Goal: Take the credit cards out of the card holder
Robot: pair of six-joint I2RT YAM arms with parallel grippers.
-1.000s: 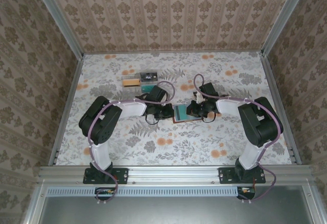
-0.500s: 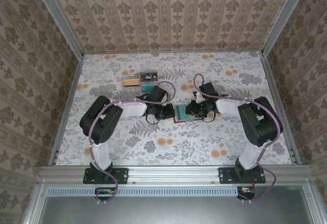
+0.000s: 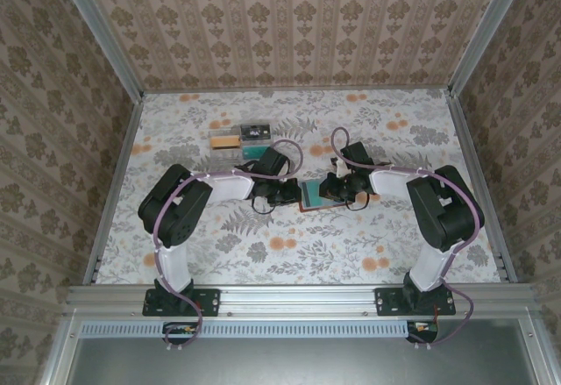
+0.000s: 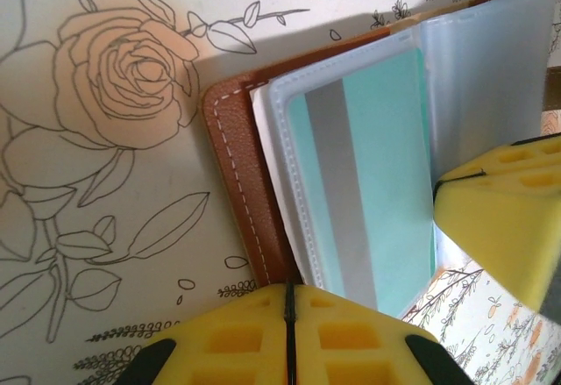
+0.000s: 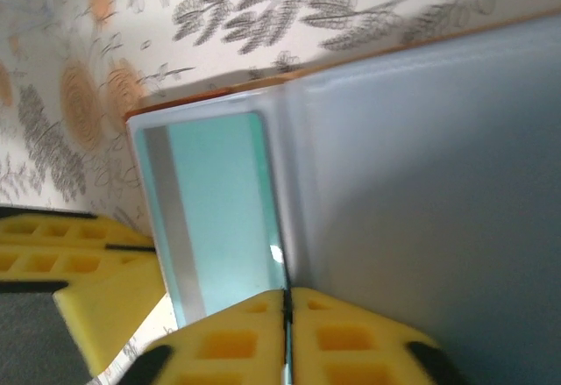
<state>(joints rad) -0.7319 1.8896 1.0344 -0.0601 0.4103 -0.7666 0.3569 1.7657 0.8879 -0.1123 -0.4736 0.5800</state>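
Observation:
The card holder (image 3: pixel 304 207) lies open mid-table between both grippers, its brown leather cover (image 4: pixel 235 174) under clear sleeve pages (image 5: pixel 421 174). A teal credit card (image 4: pixel 381 201) with a grey stripe sits in the front sleeve. My left gripper (image 4: pixel 289 290) is shut on the leather cover's near edge. My right gripper (image 5: pixel 286 295) is shut on the teal credit card's (image 5: pixel 223 201) long edge, right at the fold of a raised sleeve page. In the top view the left gripper (image 3: pixel 294 194) and right gripper (image 3: pixel 327 190) flank the holder.
A clear plastic tray (image 3: pixel 252 130) stands at the back left with a gold-tan card (image 3: pixel 225 141) in it. Patterned walls and metal rails close the table on three sides. Open floral tabletop lies in front and to the right.
My right gripper's jaws have closed onto the teal card's edge. Both arms have barely shifted, and the left gripper stays clamped on the cover.

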